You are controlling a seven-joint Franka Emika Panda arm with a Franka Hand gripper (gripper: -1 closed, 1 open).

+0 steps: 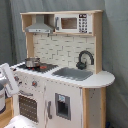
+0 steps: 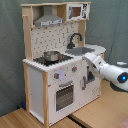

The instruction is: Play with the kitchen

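The kitchen [image 1: 60,70] is a tall toy of white panels and light wood, and both exterior views show it. It has a hood [image 1: 40,27], a small microwave [image 1: 75,23], a black faucet [image 1: 85,59] over a grey sink [image 1: 75,73], and a metal pot [image 1: 32,62] on the stove. Red knobs [image 1: 34,83] sit above the oven door [image 1: 28,106]. In the second exterior view my white arm reaches in from the right. My gripper [image 2: 86,56] is in the air in front of the kitchen. In the first exterior view my gripper [image 1: 9,77] shows at the left edge, by the stove side.
The kitchen [image 2: 55,65] stands on a wooden surface [image 2: 30,120] in front of a grey curtain [image 1: 115,50]. A lower cabinet door [image 1: 62,106] with a dark panel is right of the oven. My arm's elbow [image 2: 120,79] bulks at the second exterior view's right.
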